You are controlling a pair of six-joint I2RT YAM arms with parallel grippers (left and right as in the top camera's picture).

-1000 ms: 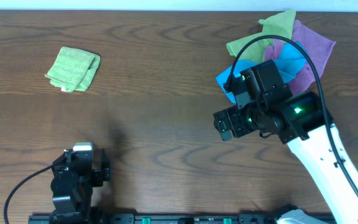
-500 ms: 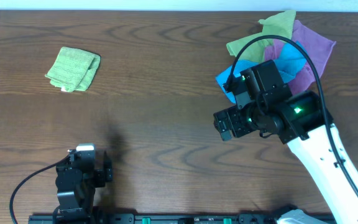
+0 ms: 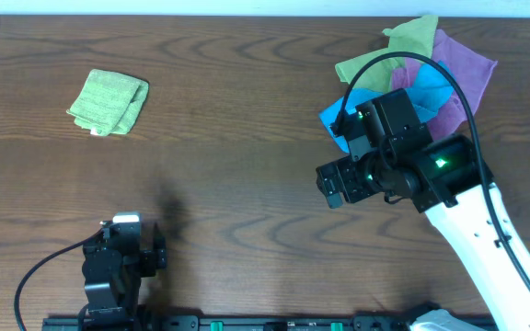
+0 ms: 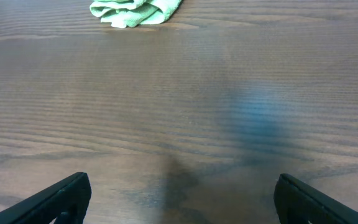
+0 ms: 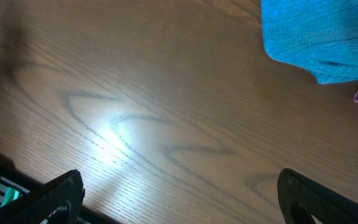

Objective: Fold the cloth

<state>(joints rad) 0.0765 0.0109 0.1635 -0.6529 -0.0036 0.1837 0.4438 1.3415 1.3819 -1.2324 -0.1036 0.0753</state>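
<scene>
One lime-green cloth lies folded small, tag showing, with left gripper and right gripper released.

L arm: folded back low at near side, lower-left. L gripper: fingers spread wide, nothing btwn them. R arm: white forearm reaching in from lower-right, green LEDs lit at wrist. R gripper: wide apart too, empty, pointing left.

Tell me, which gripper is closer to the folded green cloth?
Left. The left gripper faces the cloth from the near edge; the right gripper hovers far across, by the pile.
</scene>
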